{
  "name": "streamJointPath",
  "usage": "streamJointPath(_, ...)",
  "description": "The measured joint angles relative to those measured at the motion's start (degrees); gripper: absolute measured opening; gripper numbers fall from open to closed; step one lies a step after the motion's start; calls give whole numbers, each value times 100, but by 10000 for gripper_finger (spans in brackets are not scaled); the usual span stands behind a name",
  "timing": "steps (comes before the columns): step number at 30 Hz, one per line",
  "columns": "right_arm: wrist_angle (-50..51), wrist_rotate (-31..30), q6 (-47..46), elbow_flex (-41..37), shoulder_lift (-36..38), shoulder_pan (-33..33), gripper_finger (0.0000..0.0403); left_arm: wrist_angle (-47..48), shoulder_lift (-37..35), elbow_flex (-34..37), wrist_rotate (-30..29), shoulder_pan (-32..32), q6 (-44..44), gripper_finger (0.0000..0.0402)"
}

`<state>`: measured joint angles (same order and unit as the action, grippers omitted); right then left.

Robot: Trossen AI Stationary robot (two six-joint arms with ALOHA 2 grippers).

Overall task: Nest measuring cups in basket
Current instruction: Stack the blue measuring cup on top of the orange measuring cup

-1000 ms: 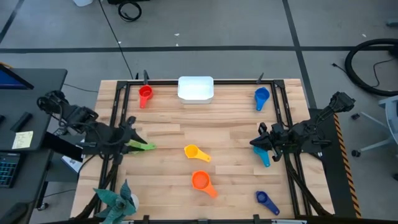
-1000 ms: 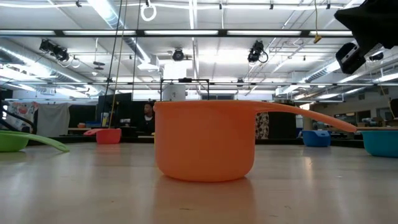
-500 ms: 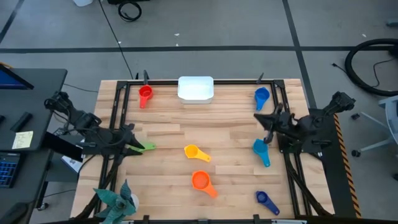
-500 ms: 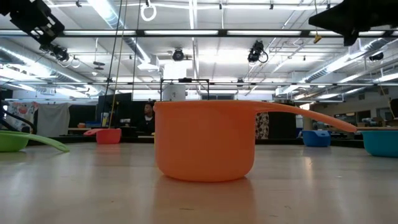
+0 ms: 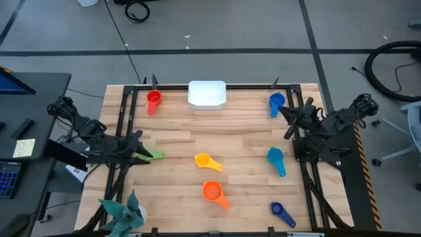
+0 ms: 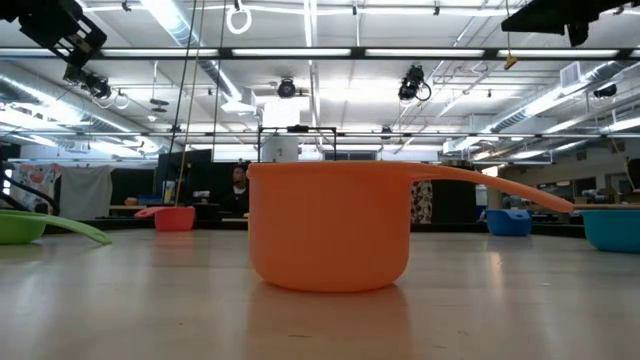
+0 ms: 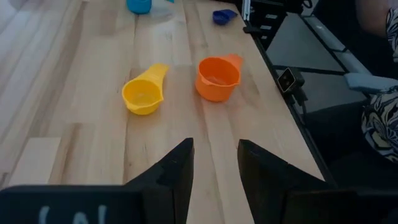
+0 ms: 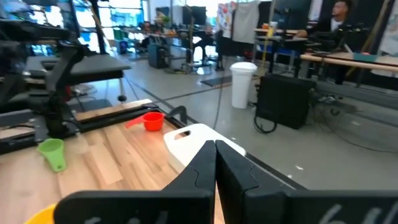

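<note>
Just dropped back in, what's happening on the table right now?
Nothing is being held. Six measuring cups lie scattered on the table: red, dark blue, green, yellow, light blue and orange, plus a small dark blue one near the front. The white basket at the far edge has no cups in it. The left hand is open over the table's left side; the right hand is shut, raised near the dark blue cup.
</note>
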<state>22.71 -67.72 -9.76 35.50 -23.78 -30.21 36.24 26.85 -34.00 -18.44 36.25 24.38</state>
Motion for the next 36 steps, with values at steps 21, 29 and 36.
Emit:
streamJointPath(21,3285,1312,-388,1800,-1472,3322,10,-71,11,2,-444,-2,-302,130)
streamJointPath(29,3044,2304,54,1802,-2111,4592,25,-69,11,2,-444,-2,-243,130)
streamJointPath(36,2500,2756,368,1804,-2819,5231,65,-67,11,2,-444,-2,-164,130)
